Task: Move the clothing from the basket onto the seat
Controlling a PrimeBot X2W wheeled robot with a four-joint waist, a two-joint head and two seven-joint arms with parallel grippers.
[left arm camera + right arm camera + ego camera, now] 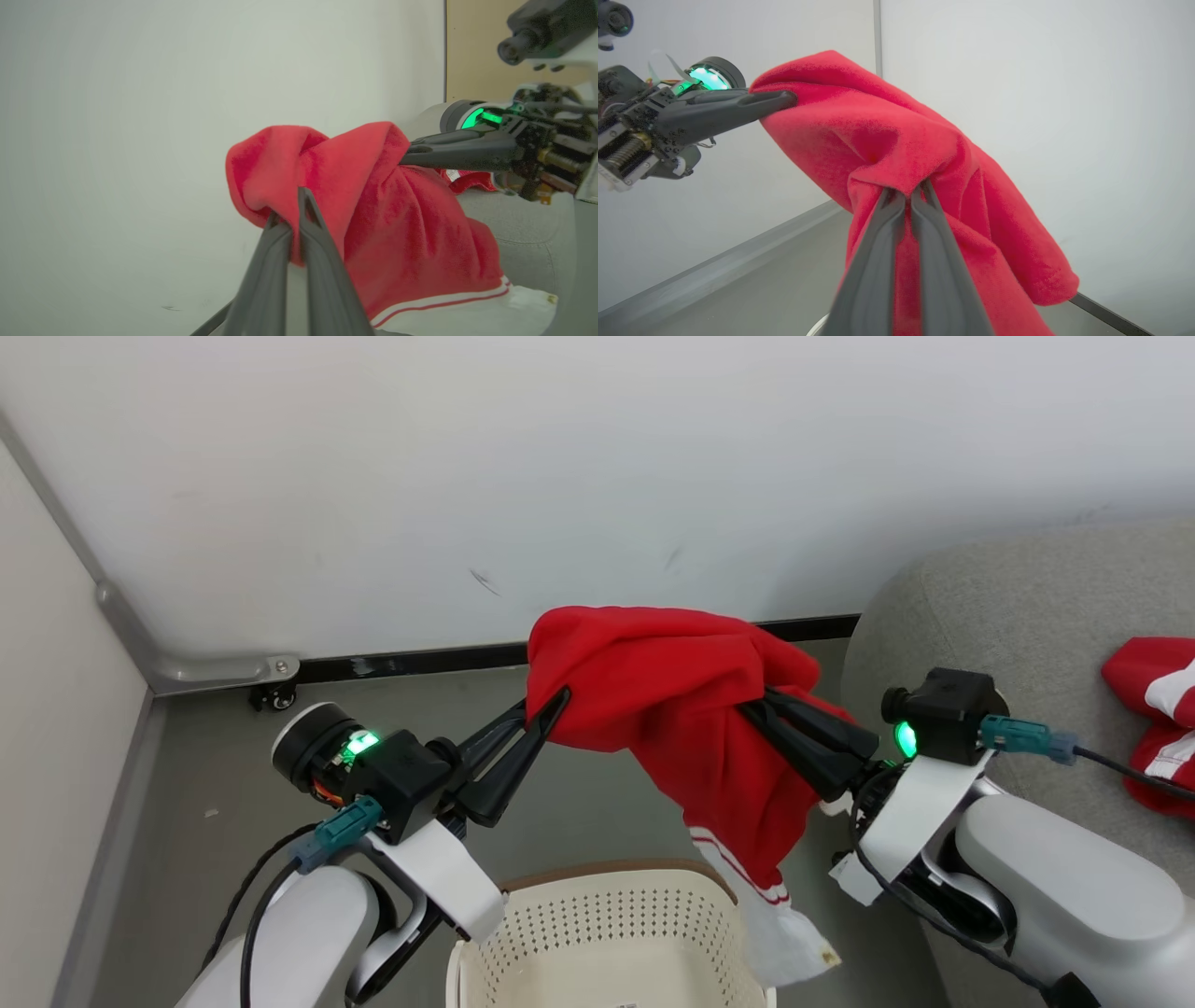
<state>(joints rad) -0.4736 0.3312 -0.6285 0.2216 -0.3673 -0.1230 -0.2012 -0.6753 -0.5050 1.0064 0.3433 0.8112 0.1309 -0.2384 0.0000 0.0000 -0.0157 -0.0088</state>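
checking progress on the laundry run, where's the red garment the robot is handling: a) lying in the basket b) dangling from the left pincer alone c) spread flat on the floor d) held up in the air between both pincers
d: the red garment hangs in the air, pinched by the left pincer at one end and the right pincer at the other.

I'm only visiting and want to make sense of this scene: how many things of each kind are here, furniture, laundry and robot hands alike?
sofa: 1
basket: 1
red garments: 2, the held garment and the garment on the sofa
grippers: 2, the left gripper and the right gripper, both shut on the held garment
Total: 6
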